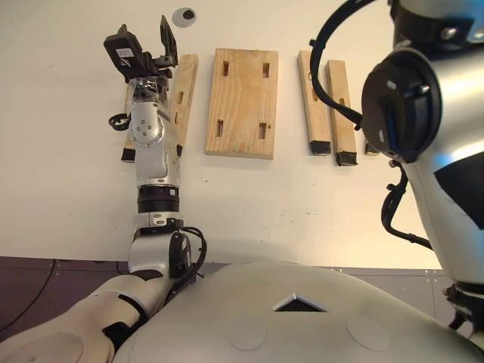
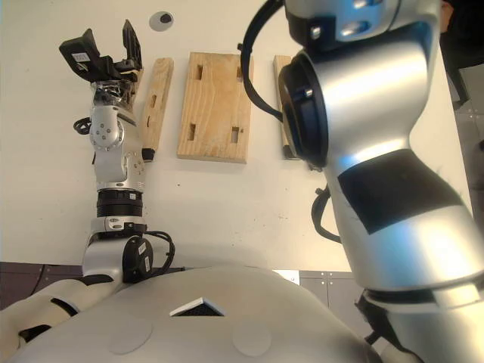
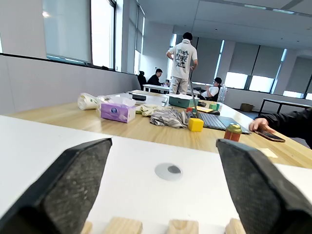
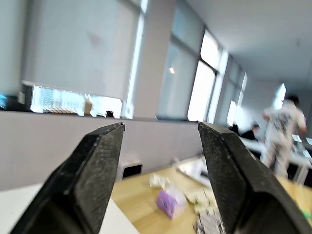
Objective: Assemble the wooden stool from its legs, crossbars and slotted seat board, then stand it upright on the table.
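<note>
The slotted seat board (image 1: 242, 102) lies flat at the middle of the white table (image 1: 249, 204). To its left lies one slotted leg (image 1: 184, 94), and a second wooden piece (image 1: 127, 140) is partly hidden under my left arm. Two more legs (image 1: 314, 102) (image 1: 342, 113) lie to the board's right, with a small wooden end (image 1: 370, 149) beside them. My left gripper (image 1: 145, 44) hangs open above the far ends of the left pieces and holds nothing. In the right wrist view my right gripper (image 4: 161, 180) is open, raised and pointing out into the room.
A round grey marker (image 1: 184, 17) sits on the table just beyond the left gripper. My right arm (image 1: 423, 113) rises large over the table's right side and hides part of it. Beyond the far edge stands another table with a tissue box (image 3: 117, 111).
</note>
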`<action>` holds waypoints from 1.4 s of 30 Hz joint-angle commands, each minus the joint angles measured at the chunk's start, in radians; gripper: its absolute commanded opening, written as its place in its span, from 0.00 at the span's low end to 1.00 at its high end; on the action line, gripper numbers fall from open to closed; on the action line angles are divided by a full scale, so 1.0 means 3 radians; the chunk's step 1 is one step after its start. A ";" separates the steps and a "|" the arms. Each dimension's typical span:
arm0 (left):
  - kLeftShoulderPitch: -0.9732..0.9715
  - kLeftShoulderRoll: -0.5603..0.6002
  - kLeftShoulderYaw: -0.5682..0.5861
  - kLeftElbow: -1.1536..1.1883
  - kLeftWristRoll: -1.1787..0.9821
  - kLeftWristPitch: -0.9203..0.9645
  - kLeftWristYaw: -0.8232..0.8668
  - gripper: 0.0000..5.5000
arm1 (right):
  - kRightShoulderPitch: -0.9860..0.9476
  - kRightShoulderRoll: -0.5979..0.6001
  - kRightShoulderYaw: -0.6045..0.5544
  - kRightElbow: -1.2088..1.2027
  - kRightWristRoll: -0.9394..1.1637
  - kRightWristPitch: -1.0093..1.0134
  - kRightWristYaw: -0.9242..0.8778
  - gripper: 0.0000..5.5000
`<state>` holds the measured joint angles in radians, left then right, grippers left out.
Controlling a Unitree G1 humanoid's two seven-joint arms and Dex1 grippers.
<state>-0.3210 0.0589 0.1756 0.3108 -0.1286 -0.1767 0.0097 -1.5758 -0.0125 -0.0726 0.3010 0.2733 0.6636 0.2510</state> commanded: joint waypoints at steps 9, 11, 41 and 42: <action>-0.0016 0.0015 0.0010 -0.0043 0.0004 0.0078 0.0038 0.72 | 0.0048 0.0060 -0.0020 -0.0336 0.0261 0.0251 -0.0100 0.50; -0.0030 0.0018 0.0010 -0.0036 0.0003 0.0083 0.0037 0.72 | 0.0078 0.0038 0.0025 -0.0382 0.0226 0.0218 -0.0115 0.50; 0.0217 0.0053 0.0126 -0.0166 0.0011 -0.0002 0.0087 0.72 | 0.5567 -0.0842 -0.0508 -0.1416 -0.0187 -0.1522 0.0326 0.50; 0.0230 0.0049 0.0121 -0.0180 0.0013 0.0004 0.0085 0.72 | 0.5679 -0.0851 -0.0489 -0.1459 -0.0178 -0.1494 0.0349 0.50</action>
<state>-0.2670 0.0739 0.2177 0.2728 -0.1301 -0.1865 0.0325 0.0600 -0.2529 -0.2323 -0.0986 0.2225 0.2039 0.3382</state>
